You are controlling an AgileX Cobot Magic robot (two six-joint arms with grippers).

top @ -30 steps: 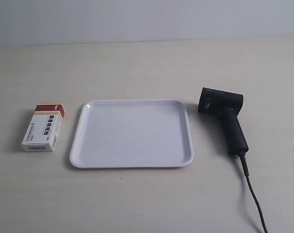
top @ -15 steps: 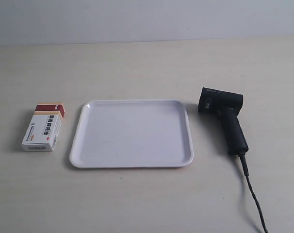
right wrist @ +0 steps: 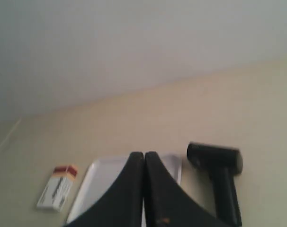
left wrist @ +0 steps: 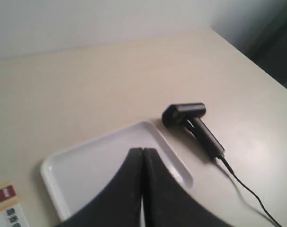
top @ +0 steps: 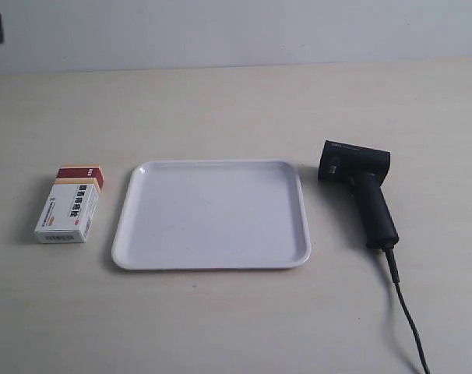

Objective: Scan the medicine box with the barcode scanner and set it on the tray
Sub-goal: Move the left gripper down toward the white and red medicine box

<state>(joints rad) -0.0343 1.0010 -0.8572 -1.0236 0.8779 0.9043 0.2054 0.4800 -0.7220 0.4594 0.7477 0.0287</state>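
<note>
Lying flat on the table [top: 220, 327], the medicine box [top: 70, 205] sits just beside one edge of the tray [top: 211, 265], while the barcode scanner [top: 359, 187] rests on its side near the opposite edge, its cable [top: 403, 308] trailing off toward the camera. Both wrist views show the left tool [left wrist: 142, 156] and the right tool [right wrist: 144, 161] with fingers pressed together, holding nothing and well above everything. Risks, as I judge them: a pinch on the low, flat carton could nudge it against the tray rim or crush a thin wall; the scanner's handle may roll or twist in the grip, and its cable could drag across the tray or snag. Printed text on the box face is black with a red and tan band at one end; the characters are too small to read, as is the faint mark on the scanner head.
</note>
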